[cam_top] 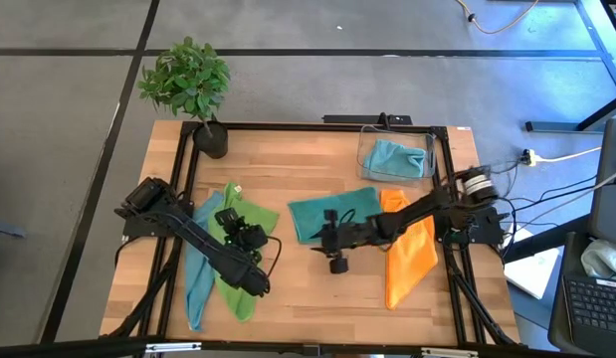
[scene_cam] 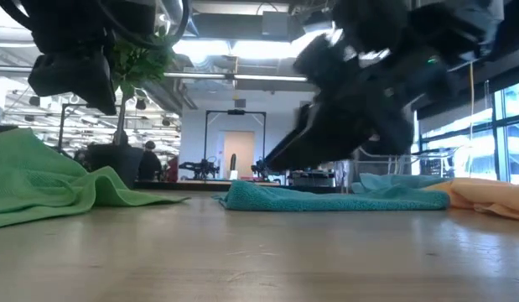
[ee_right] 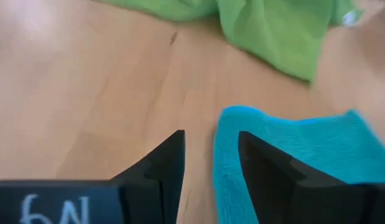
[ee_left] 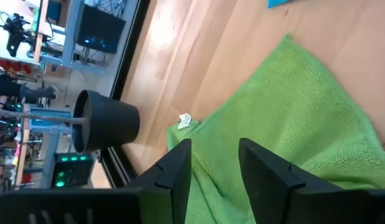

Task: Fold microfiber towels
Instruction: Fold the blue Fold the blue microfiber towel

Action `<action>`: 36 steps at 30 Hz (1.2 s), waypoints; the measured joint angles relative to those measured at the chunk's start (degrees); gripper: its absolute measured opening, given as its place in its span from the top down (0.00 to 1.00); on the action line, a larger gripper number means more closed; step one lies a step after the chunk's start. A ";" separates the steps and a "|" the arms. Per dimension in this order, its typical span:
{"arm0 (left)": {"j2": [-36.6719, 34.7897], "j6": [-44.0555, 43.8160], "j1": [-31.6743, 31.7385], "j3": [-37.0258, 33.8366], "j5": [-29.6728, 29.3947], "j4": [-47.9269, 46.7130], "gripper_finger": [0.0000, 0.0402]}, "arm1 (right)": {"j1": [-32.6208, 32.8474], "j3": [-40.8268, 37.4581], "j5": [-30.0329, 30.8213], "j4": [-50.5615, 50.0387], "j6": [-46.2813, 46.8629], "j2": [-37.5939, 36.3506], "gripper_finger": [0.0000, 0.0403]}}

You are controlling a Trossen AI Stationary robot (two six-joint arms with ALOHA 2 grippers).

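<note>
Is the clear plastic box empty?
No. A light blue cloth lies bunched inside the clear plastic bin at the table's back edge.

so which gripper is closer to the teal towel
Right. The right gripper hovers open at the teal towel's near edge, holding nothing. The left gripper is farther off, open over the lime green towel.

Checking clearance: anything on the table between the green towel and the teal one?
Only bare wood between the lime green towel and the teal towel; the high and right wrist views both show it.
</note>
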 joint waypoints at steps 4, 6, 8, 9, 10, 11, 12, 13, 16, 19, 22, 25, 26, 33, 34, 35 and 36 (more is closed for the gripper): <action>0.00 -2.80 -0.05 0.00 -1.43 0.31 0.69 | -0.43 6.35 1.93 -9.02 -0.28 5.59 0.62; 0.00 -4.22 -0.18 0.00 -3.30 0.38 0.69 | -0.83 8.68 1.48 -10.67 -0.18 6.80 0.62; -0.02 -4.56 -0.33 0.00 -4.62 0.68 0.69 | -1.31 9.34 -0.84 -11.55 0.49 7.34 0.62; -0.02 -4.58 -0.37 0.00 -4.89 0.94 0.69 | -1.56 9.45 -2.76 -11.64 1.26 7.37 0.62; -0.02 -4.56 -0.39 0.00 -4.90 1.02 0.69 | -1.80 9.45 -5.16 -11.68 1.88 7.39 0.62; -0.02 -4.58 -0.39 0.00 -4.88 1.03 0.69 | -2.07 9.46 -7.30 -11.78 2.74 7.39 0.62; -0.02 -4.58 -0.39 0.00 -4.92 1.09 0.69 | -2.37 9.46 -9.89 -11.84 3.04 7.38 0.62; -0.02 -4.58 -0.51 0.00 -4.89 1.22 0.69 | -2.53 9.46 -13.66 -11.96 3.23 7.24 0.62; -0.02 -4.58 -0.67 0.00 -4.92 1.49 0.69 | -2.03 9.46 -26.56 -12.92 4.55 7.02 0.62; -0.02 -4.58 -0.95 0.00 -4.94 1.85 0.69 | -2.11 9.35 -34.98 -13.91 6.48 6.88 0.62; -0.02 -4.58 -1.05 0.00 -4.96 2.43 0.69 | -2.18 9.33 -36.07 -16.06 7.76 6.15 0.62; -0.04 -3.40 -1.03 0.00 -5.64 4.27 0.69 | -1.87 9.33 -36.16 -19.50 7.26 5.03 0.62; -0.04 -2.56 -1.03 0.00 -6.05 5.30 0.69 | -1.83 9.33 -36.16 -20.09 7.22 4.70 0.62; -0.04 3.33 -0.73 0.00 -6.43 10.29 0.69 | 1.09 9.24 -30.34 -24.70 4.30 -2.33 0.62; -0.04 3.38 -0.65 0.00 -6.43 10.35 0.69 | 1.95 9.27 -27.81 -25.29 4.01 -3.62 0.62; -0.04 3.39 -0.58 0.00 -6.44 10.37 0.69 | 2.90 9.33 -24.90 -26.05 3.55 -4.83 0.62; -0.04 3.40 -0.56 0.00 -6.61 10.45 0.69 | 3.95 9.35 -21.52 -27.10 2.89 -5.83 0.62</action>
